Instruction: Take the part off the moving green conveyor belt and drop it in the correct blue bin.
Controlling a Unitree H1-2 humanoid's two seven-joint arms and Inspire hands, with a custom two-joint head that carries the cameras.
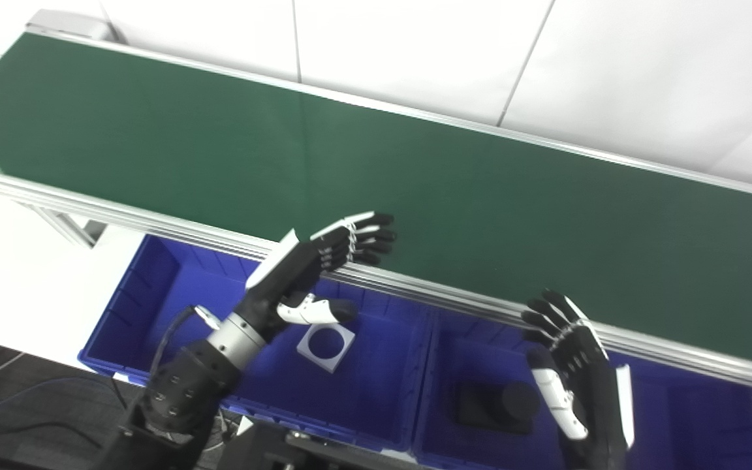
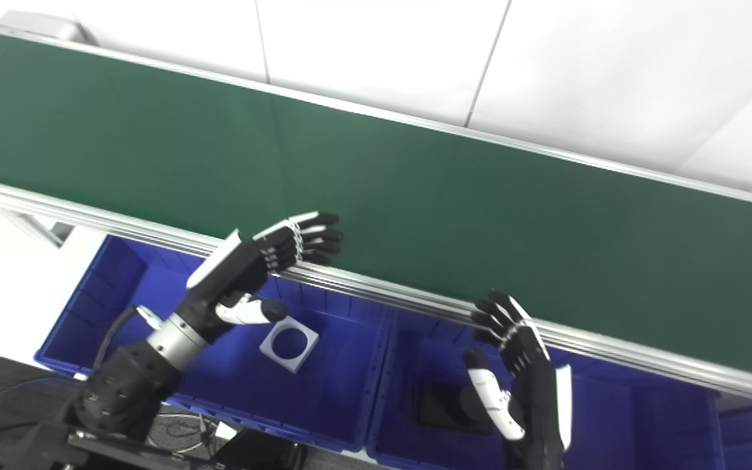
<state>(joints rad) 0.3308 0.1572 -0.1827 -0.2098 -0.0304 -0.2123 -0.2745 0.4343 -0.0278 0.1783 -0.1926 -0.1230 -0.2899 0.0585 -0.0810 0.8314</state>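
Note:
The green conveyor belt [image 1: 415, 176] runs across the view and carries a small whitish part at its far left end, by the near rail. My left hand [image 1: 314, 264] is open and empty, raised over the left blue bin [image 1: 154, 294], its fingers reaching past the belt's near rail. A white square part with a round hole [image 1: 326, 346] lies on that bin's floor, just below the hand. My right hand [image 1: 572, 365] is open and empty above the middle blue bin [image 1: 441, 405], which holds a black part [image 1: 497, 406].
The aluminium rail [image 1: 415, 287] of the conveyor runs between the bins and the belt. A third blue bin [image 1: 709, 424] sits at the right. White wall panels stand behind the belt, and a white surface [image 1: 17, 281] lies at the left.

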